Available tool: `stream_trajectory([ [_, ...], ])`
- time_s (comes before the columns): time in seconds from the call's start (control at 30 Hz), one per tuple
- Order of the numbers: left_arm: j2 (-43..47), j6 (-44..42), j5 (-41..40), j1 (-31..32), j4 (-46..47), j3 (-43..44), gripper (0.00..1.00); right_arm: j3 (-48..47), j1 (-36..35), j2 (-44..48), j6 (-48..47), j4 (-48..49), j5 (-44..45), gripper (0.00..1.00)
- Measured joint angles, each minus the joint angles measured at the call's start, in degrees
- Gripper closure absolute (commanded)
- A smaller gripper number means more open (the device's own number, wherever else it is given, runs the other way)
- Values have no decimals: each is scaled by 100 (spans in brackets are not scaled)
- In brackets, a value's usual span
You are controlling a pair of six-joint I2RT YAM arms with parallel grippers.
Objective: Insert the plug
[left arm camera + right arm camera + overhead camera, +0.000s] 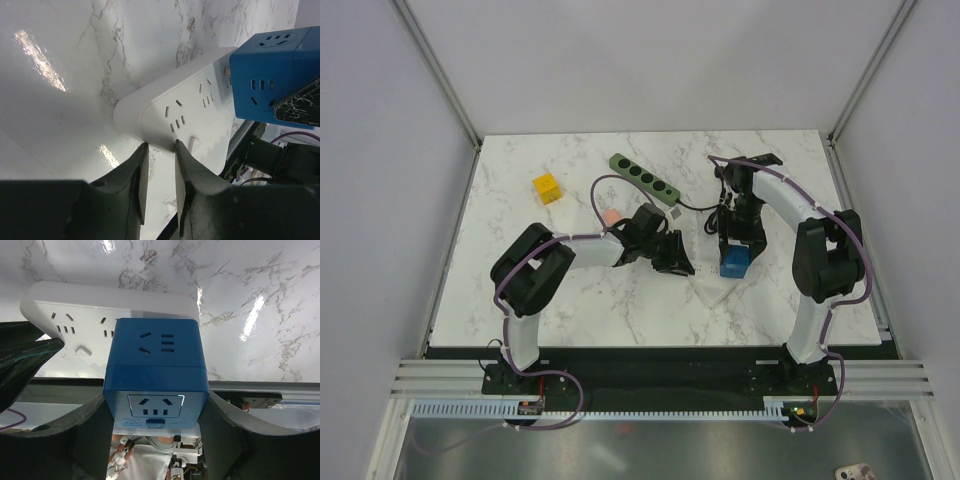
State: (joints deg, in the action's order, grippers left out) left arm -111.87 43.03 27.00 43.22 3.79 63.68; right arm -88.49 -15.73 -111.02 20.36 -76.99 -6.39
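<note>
My right gripper is shut on a blue cube plug adapter, gripped by its two sides. It hangs just above a white power strip that lies flat on the marble table. The cube's underside and prongs are hidden. My left gripper is low on the table, its fingers a narrow gap apart with the strip's near edge held between them. The blue cube shows at the upper right of the left wrist view.
A green power strip with a black cable lies at the back centre. A yellow cube sits at the back left. A small pink object lies beside the left arm. The marble table ends at walls behind and on both sides.
</note>
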Motion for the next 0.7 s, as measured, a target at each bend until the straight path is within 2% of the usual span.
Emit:
stream_trajectory([
  [0.43,-7,0,-4,0,-35,20,69,-66,11,-48,-15,-42,7,100],
  [0.7,-17,4,-94,33,31,33,69,33,7,44,284,-11,125,100],
])
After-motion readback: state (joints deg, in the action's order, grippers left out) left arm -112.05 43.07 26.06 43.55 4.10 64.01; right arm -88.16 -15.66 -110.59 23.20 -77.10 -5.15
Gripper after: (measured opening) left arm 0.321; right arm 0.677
